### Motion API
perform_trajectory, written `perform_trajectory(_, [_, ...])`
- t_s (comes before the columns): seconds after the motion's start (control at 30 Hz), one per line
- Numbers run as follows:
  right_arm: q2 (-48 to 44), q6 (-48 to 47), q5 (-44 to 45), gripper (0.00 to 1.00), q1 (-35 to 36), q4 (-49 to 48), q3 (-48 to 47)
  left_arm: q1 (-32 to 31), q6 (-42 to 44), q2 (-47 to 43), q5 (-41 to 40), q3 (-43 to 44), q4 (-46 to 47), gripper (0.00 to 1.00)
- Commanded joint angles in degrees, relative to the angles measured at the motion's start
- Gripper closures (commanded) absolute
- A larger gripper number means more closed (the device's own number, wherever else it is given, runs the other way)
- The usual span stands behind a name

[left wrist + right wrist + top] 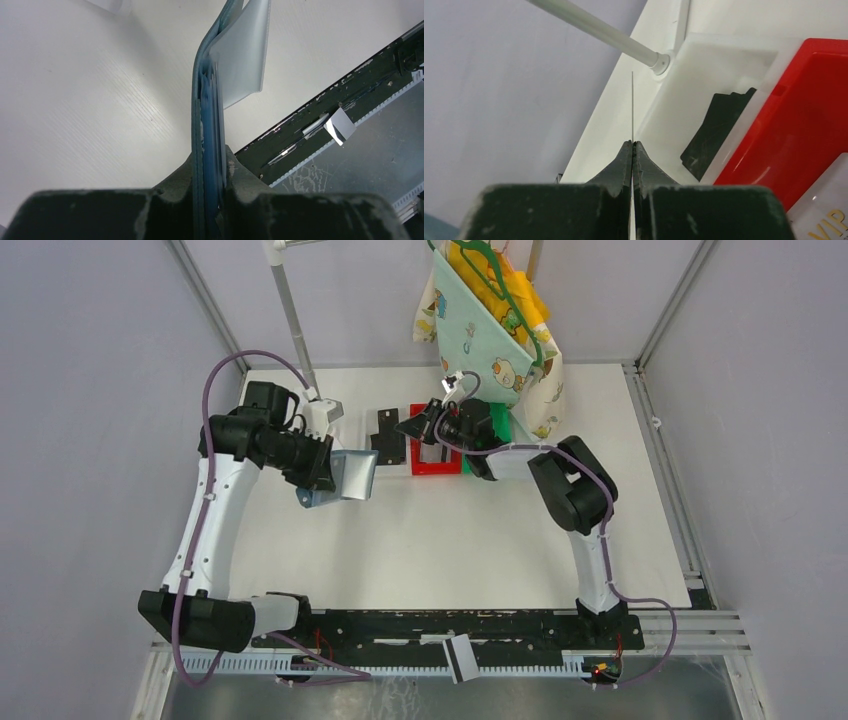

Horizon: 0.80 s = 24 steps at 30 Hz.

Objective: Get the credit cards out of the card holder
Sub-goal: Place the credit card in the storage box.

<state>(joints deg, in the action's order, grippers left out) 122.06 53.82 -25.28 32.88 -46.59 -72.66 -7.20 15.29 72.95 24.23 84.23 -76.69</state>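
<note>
Starting with the top external view, we find the left gripper (325,468) clamped on the card holder (352,476), which it holds above the table (450,540), left of centre. The right gripper (420,426) sits over the red tray (436,469) at the far side; we cannot read its jaws from here. Black flat pieces (388,436) lie just left of that tray. Patterned cloth (500,350) hangs on a green hanger (520,315) behind it.

Moving to the left wrist view, we see the teal holder edge-on, pinched between both fingers. Lighter blue pocket layers show along its open edge. A pale flap (245,55) protrudes from its far end. A black rail (320,125) crosses the background.

Turning to the right wrist view, we see the fingers pressed together on a thin card (632,100), which appears edge-on as a fine line. A white tray (674,110) beyond holds black pieces, with the red tray to its right. A card marked "VIP" (831,217) shows at the lower right corner. A white pole (589,27) rises from the table's far edge.
</note>
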Motion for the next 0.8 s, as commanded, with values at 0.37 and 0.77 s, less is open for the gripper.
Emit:
perform_trajectory(0.37, [4.0,-6.7,6.1,0.92,1.3,6.7,-7.8,0.0,3.3,-2.0,6.9,4.5,-2.3,0.98])
perform_trajectory(0.77, [-3.1,-14.2,7.0,0.71,1.3,13.9,-6.3,0.0,3.2,-2.0,8.2,5.8,-2.6,0.98])
